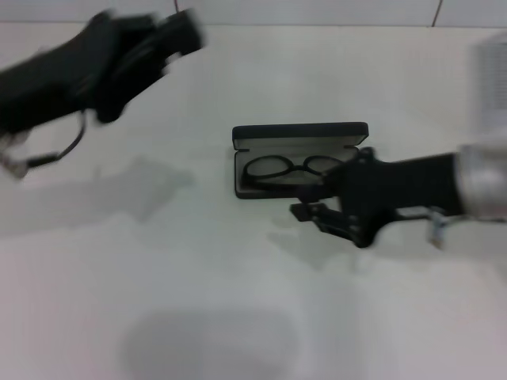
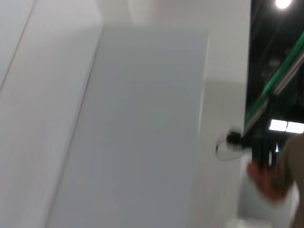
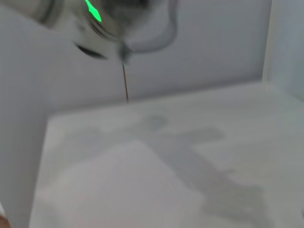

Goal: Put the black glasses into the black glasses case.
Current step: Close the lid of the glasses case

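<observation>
Right lens of the black glasses [image 1: 279, 169] partly hidden behind the right hand [image 1: 337, 212]; left hand [image 1: 150, 49] blurred, fingers indistinct.

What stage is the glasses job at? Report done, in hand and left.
Done: the black glasses lie inside the open black glasses case on the white table, lenses showing against the grey lining. In hand: nothing visibly held; the right gripper sits low beside the case's near right corner, the left gripper raised far off. Left: at most closing the upright lid and clearing the right arm.
</observation>
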Controlling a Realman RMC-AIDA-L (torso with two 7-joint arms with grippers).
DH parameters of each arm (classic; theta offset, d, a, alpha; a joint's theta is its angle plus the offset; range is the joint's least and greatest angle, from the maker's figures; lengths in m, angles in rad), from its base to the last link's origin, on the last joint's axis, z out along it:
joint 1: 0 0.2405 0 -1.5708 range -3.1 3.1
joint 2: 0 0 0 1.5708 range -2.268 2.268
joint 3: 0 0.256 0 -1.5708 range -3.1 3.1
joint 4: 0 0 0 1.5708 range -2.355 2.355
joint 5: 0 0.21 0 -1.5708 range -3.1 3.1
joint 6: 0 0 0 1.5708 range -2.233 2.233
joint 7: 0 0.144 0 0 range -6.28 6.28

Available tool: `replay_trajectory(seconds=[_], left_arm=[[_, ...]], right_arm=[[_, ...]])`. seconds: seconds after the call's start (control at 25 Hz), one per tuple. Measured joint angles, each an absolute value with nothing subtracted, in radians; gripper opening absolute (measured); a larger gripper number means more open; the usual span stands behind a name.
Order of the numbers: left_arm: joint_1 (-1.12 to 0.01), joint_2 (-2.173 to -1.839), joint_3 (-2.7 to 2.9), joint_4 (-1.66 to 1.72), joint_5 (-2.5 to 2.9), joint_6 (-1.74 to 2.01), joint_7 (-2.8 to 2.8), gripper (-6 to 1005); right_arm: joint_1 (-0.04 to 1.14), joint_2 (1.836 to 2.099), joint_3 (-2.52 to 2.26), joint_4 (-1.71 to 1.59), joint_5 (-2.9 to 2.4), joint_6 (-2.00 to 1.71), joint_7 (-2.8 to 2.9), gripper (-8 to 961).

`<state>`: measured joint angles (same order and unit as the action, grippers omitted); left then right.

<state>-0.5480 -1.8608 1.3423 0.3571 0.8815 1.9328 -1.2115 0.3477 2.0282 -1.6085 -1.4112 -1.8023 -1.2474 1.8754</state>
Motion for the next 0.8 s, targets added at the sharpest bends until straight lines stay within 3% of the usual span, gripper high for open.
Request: replay_trajectory(seconds=[0.12, 0.2, 0.48, 0.64, 0.8], left_arm=[[-0.668, -1.839, 1.34, 0.385, 1.029, 1.795, -1.327, 42], [-0.736, -1.843, 1.339, 0.414, 1.144, 1.686, -1.39, 52], [-0.882, -1.93, 1.336, 0.468, 1.473, 1.358, -1.517, 86], [-0.903, -1.985, 1.336, 0.486, 1.611, 1.209, -1.536, 324], [-0.908, -1.995, 1.335, 0.486, 1.667, 1.159, -1.553, 318]], right_arm=[[0.228, 2.027, -1.462, -1.355, -1.686, -1.375, 1.78, 202], [0.198, 2.025, -1.379, -1.283, -1.625, -1.453, 1.745, 204], [0.155, 2.021, -1.219, -1.04, -1.51, -1.602, 1.611, 209], [0.158, 2.022, -1.14, -0.939, -1.486, -1.667, 1.538, 213], [0.162, 2.022, -1.119, -0.904, -1.472, -1.683, 1.51, 216]])
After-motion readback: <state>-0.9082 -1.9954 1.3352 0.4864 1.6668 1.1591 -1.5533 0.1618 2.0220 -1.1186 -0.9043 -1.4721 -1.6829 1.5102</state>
